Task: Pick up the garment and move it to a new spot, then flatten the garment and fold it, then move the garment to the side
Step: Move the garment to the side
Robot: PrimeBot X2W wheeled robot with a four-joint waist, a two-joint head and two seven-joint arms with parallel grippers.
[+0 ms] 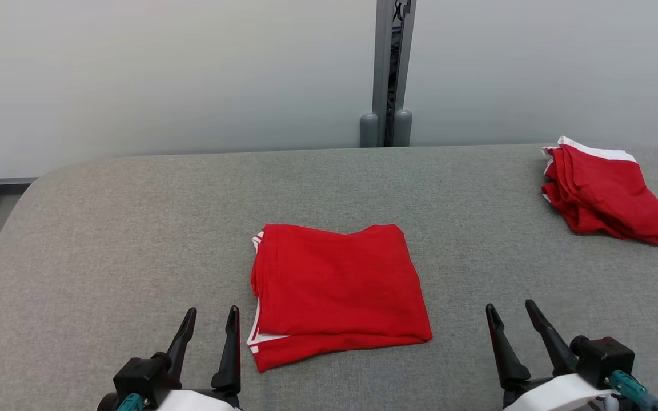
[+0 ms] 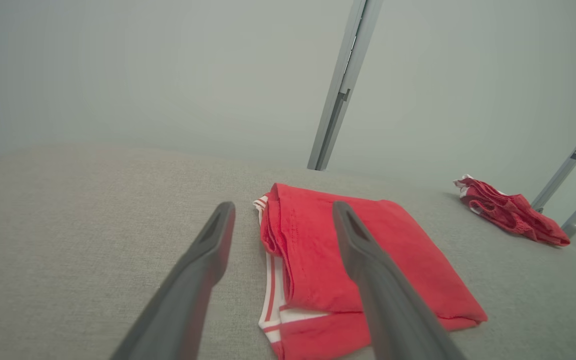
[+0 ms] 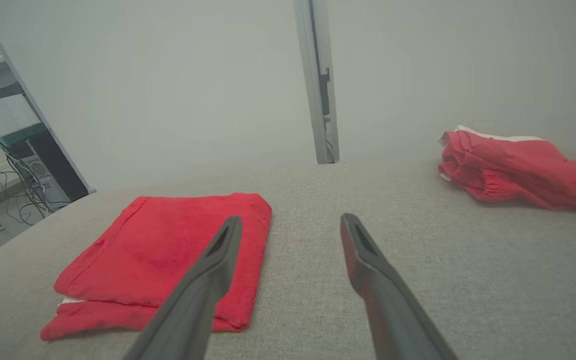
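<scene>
A red garment (image 1: 337,291) with white stripes lies folded into a neat rectangle at the middle of the grey table (image 1: 106,228). It appears again in the left wrist view (image 2: 313,250) and in the right wrist view (image 3: 168,255). My left gripper (image 1: 212,322) stands open just left of the garment's near corner, nothing between its fingers. Well to the right of the garment my right gripper (image 1: 512,314) is open too and holds nothing. Both hover close over the table's front part.
A second red and white garment (image 1: 603,191) lies bunched at the table's far right corner, seen also as a red heap (image 3: 518,167). A grey post (image 1: 389,74) rises behind the table against a pale wall. Bare cloth surface spreads left of the folded garment.
</scene>
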